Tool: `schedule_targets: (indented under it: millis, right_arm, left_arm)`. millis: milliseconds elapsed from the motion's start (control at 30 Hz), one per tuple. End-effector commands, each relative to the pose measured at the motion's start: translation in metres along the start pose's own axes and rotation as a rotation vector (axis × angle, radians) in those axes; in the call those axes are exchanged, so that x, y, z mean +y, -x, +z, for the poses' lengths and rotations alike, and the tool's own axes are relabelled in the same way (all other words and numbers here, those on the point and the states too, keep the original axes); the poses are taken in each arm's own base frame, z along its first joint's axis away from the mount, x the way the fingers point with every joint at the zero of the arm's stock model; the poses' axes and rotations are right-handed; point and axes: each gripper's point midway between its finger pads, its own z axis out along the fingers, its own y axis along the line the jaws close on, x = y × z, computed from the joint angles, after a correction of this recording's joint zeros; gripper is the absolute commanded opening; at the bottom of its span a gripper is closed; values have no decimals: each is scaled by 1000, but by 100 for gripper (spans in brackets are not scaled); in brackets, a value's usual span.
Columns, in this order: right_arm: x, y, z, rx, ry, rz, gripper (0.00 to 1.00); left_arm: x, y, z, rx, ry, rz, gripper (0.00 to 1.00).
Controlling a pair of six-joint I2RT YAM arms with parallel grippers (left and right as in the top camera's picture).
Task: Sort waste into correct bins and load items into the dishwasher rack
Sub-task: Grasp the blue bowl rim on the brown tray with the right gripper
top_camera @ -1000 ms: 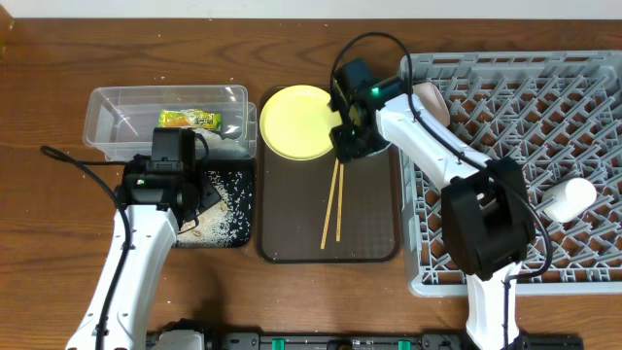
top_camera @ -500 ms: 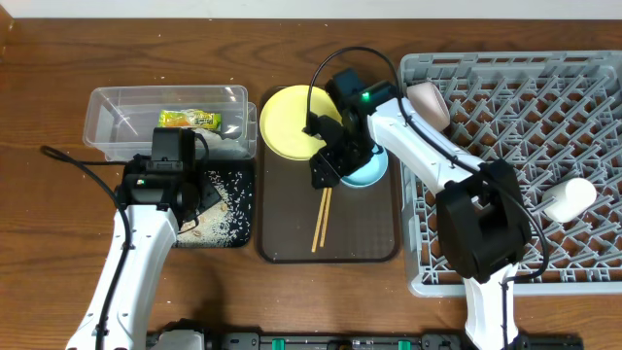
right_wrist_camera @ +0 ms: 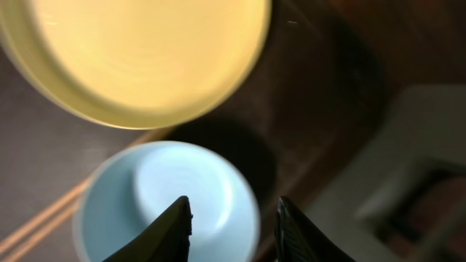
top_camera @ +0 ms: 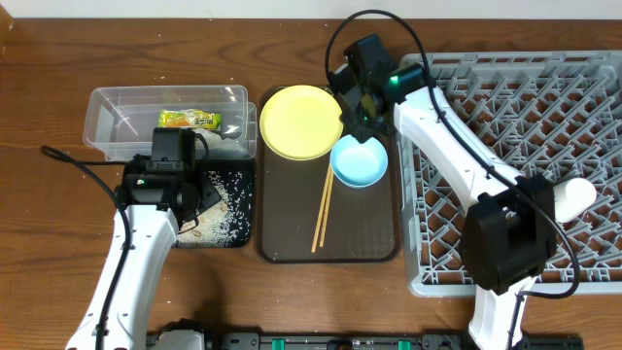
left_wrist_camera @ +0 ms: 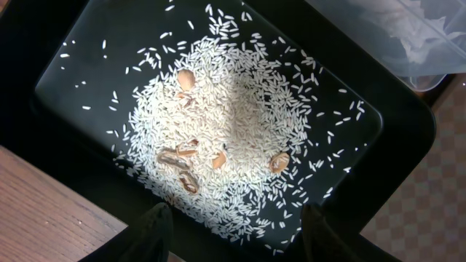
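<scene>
Bowl (top_camera: 359, 161) sits on the tray (top_camera: 369, 228) at the plate's (top_camera: 299, 121) five o'clock, right end effector (top_camera: 355, 119) spread empty at its twelve, so loading is likely in hand: next, pinch its rim and carry it to the rack (top_camera: 583, 272) at three.

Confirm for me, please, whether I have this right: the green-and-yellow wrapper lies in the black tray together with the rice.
Not quite. The wrapper lies in the clear tub, not in the black tray. The rice is indeed in that tray. The overhead view shows the wrapper's place.
</scene>
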Motion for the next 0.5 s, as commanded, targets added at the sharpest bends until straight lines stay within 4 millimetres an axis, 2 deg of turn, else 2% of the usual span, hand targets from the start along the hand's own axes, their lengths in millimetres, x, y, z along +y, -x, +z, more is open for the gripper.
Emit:
schedule_targets:
  millis: [0, 167, 467]
  right_arm:
    - [-23, -8, 4, 40, -89, -32, 41]
    - [-23, -18, 21, 86, -65, -24, 45]
    - [-9, -42, 54, 191, 12, -45, 44]
  left_arm:
    - [3, 3, -2, -13, 11, -10, 59]
    - [3, 3, -2, -13, 11, -10, 60]
    - [3, 3, -2, -13, 11, -10, 59]
